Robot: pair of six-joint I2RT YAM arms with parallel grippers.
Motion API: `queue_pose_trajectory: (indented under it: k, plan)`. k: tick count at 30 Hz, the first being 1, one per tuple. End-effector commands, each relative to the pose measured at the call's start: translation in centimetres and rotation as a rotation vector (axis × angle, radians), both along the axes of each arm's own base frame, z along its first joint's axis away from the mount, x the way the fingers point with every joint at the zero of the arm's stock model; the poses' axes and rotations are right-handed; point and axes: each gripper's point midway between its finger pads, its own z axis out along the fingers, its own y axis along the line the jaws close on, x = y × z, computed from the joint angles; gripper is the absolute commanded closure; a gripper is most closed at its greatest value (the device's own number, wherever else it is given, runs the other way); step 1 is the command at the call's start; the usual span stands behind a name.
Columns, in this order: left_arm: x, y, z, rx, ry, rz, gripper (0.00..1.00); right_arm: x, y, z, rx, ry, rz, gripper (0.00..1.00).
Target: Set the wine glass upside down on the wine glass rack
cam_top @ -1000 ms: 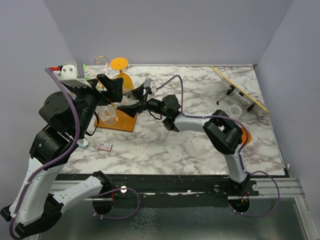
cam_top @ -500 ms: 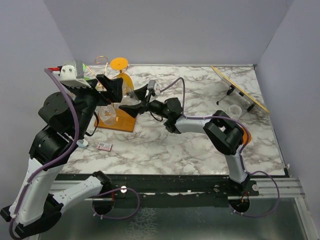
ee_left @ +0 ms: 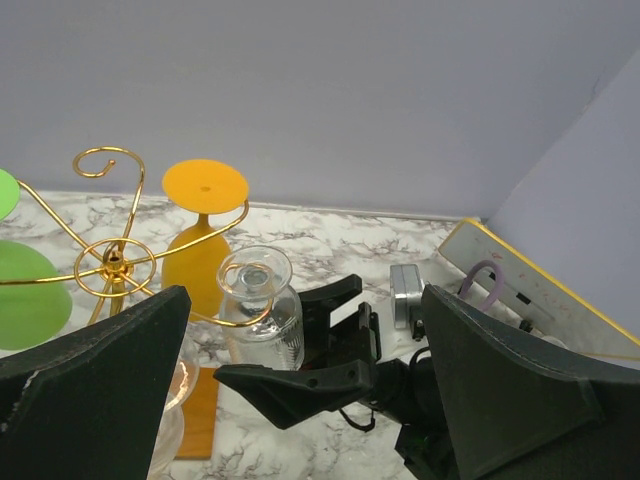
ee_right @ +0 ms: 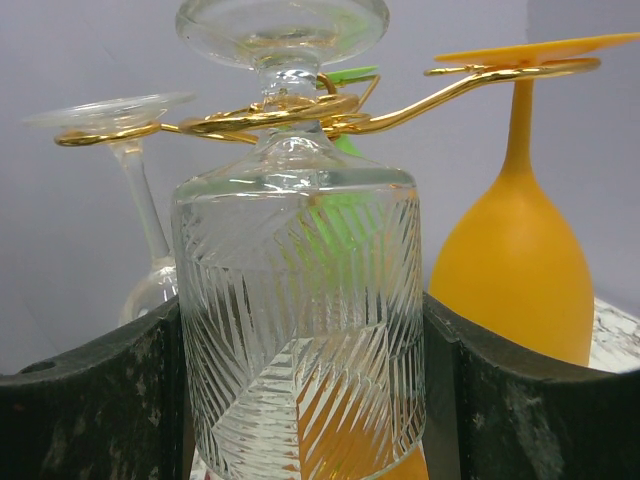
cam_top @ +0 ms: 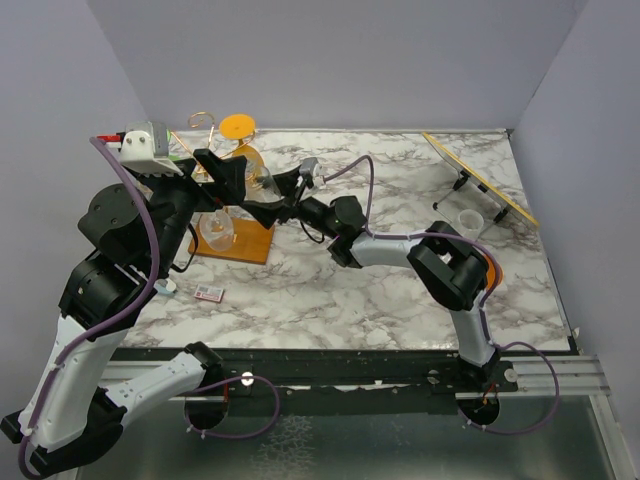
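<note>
Left arm [cam_top: 115, 230] rears up tall on its side, elbow folded, wrist pushed forward at height. The left gripper [ee_left: 305, 300] hangs with its jaws spread as wide as they go. Right arm [cam_top: 445, 265] reaches low and long across toward the left, forearm close to level, wrist rolled so the fingers sit side by side. The right gripper [ee_right: 300, 320] is clamped on the wine glass [ee_right: 300, 230], with fingers [ee_right: 90, 400] pressed against either side of the bowl.
</note>
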Motion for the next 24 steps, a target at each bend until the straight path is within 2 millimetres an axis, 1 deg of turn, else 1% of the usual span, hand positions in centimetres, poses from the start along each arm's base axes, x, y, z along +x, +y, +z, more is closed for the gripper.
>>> queue_pose_trajectory:
  k: [1, 4, 8, 12, 15, 18, 24]
  plan:
    - [-0.2, -0.5, -0.3, -0.001, 0.007, -0.029, 0.01, 0.2, -1.1, 4.9, 0.118, -0.042, -0.057, 1.00]
    - [-0.3, -0.4, -0.2, -0.003, 0.005, -0.026, 0.01, 0.3, -0.4, 4.2, 0.088, -0.032, -0.038, 0.96]
    - [-0.2, -0.5, -0.2, 0.000, 0.007, -0.028, 0.01, 0.2, 0.6, 3.3, 0.052, -0.030, -0.005, 0.88]
    - [-0.1, -0.5, -0.2, 0.004, 0.008, -0.026, 0.01, 0.4, 1.4, 2.1, 0.020, -0.016, 0.015, 0.78]
    - [0.0, -0.5, -0.2, 0.005, 0.006, -0.024, 0.01, 0.4, 1.6, 1.3, 0.012, 0.002, 0.026, 0.67]
    - [0.0, -0.6, -0.2, 0.008, 0.008, -0.025, 0.01, 0.5, 1.8, 0.5, 0.004, 0.019, 0.030, 0.60]
    - [0.0, -0.6, -0.1, 0.009, 0.005, -0.025, 0.01, 0.6, 2.0, -0.7, -0.024, 0.040, 0.032, 0.34]
